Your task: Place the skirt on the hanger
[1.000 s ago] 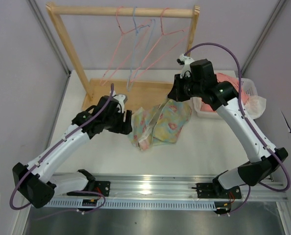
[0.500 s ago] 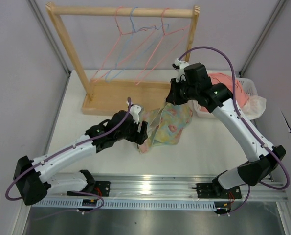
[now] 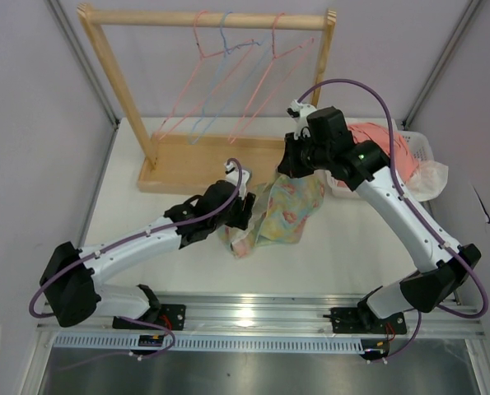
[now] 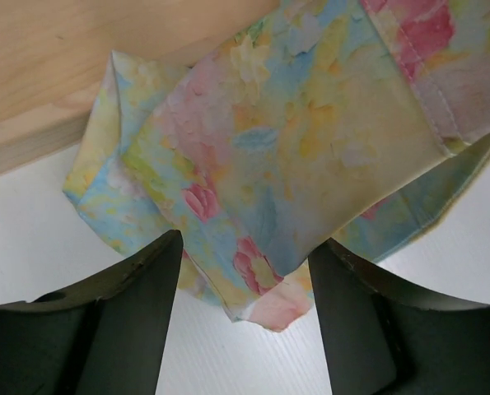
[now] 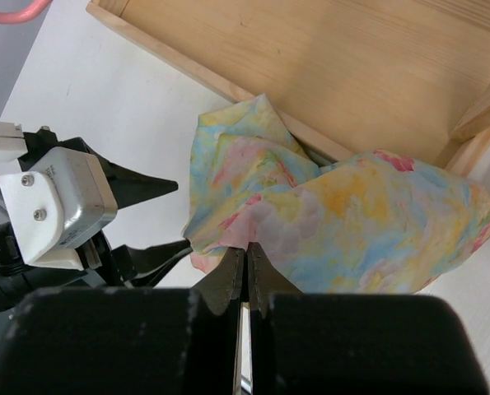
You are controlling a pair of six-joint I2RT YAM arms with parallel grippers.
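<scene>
The skirt (image 3: 282, 210), pastel yellow, blue and green with pink flowers, hangs bunched above the white table in front of the rack's wooden base. My right gripper (image 3: 291, 170) is shut on its upper edge, and the cloth fans out from the closed fingertips (image 5: 246, 247). My left gripper (image 3: 247, 211) is open at the skirt's lower left. In the left wrist view a hanging corner of the skirt (image 4: 269, 300) sits between the two dark fingers (image 4: 245, 247) without being pinched. Two pink wire hangers (image 3: 198, 37) (image 3: 274, 41) hang from the wooden rail.
A light blue wire hanger (image 3: 223, 37) hangs between the pink ones. The wooden rack's base tray (image 3: 187, 160) lies behind the skirt. A white basket (image 3: 422, 152) holding a coral-pink garment (image 3: 376, 136) stands at the right. Grey walls close in both sides.
My left arm has swung right and forward, bringing its open fingers around the skirt's lower left corner. The right gripper has kept its hold and shifted slightly left. The hangers have swung.
</scene>
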